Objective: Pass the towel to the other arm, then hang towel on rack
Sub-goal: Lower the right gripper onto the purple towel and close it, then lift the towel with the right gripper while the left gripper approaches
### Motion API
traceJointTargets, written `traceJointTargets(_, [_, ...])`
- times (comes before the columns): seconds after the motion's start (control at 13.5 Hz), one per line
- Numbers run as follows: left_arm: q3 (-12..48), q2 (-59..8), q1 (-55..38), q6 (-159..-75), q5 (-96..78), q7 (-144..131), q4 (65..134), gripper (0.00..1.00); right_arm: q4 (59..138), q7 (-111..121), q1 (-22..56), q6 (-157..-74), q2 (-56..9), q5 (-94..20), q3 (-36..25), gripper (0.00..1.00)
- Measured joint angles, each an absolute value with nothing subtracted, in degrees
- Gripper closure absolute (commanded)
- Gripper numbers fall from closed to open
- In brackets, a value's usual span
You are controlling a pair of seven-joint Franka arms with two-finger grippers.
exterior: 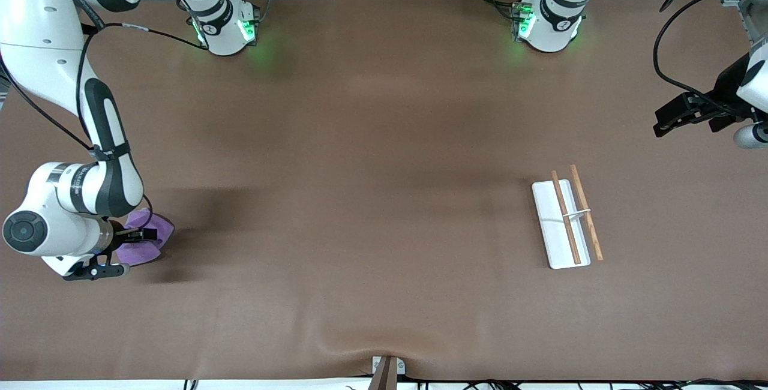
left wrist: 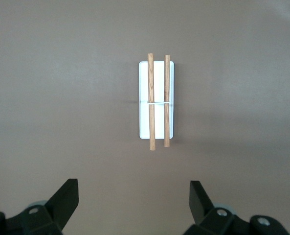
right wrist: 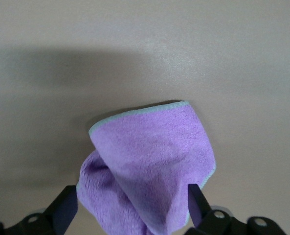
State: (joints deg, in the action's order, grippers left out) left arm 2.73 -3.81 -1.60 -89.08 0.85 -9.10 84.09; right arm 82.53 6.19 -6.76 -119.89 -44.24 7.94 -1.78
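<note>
Both sets of jaws stand wide apart. At the lower left of the front view, the right gripper (exterior: 139, 235) is down at the towel (exterior: 143, 245), a small purple cloth bunched on the brown table (exterior: 372, 198) at the right arm's end. In the right wrist view the towel (right wrist: 149, 169) fills the lower centre of the frame, folded over on itself with a pale green hem along its edge, and the right gripper (right wrist: 130, 210) straddles it, one dark finger showing at either side of the cloth, the fingertips (right wrist: 66, 208) level with its crumpled lower part. Whether the pads are touching the fabric cannot be told.

At the right edge of the front view, the left gripper (exterior: 681, 115) hangs in the air over bare table at the left arm's end, waiting. Its wrist view looks down between its parted fingers, the left gripper (left wrist: 133, 200) at the bottom of the frame and the rack (left wrist: 157, 103) in the centre.

In the front view the rack (exterior: 567, 219) lies right of centre: a white flat base with two thin brown rods running its length, joined midway by a white bracket. Towel and rack are well apart.
</note>
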Motion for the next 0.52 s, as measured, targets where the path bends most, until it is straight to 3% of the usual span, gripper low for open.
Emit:
traceJointTargets(0.15, [2.8, -3.8, -1.6, -89.1, 0.8, -9.1, 84.1, 0.00, 82.5, 3.4, -7.1, -121.2, -45.1, 7.9, -1.8, 0.84])
traceJointTargets(0.22, [2.8, -3.8, -1.6, -89.1, 0.8, -9.1, 84.1, 0.00, 82.4, 2.8, -7.3, -121.5, -45.4, 7.9, -1.8, 1.00])
traceJointTargets(0.52, [3.1, -3.3, -1.7, -87.8, 0.8, -9.1, 84.1, 0.00, 82.0, 2.4, -8.2, -121.7, -45.7, 7.4, -1.8, 1.00])
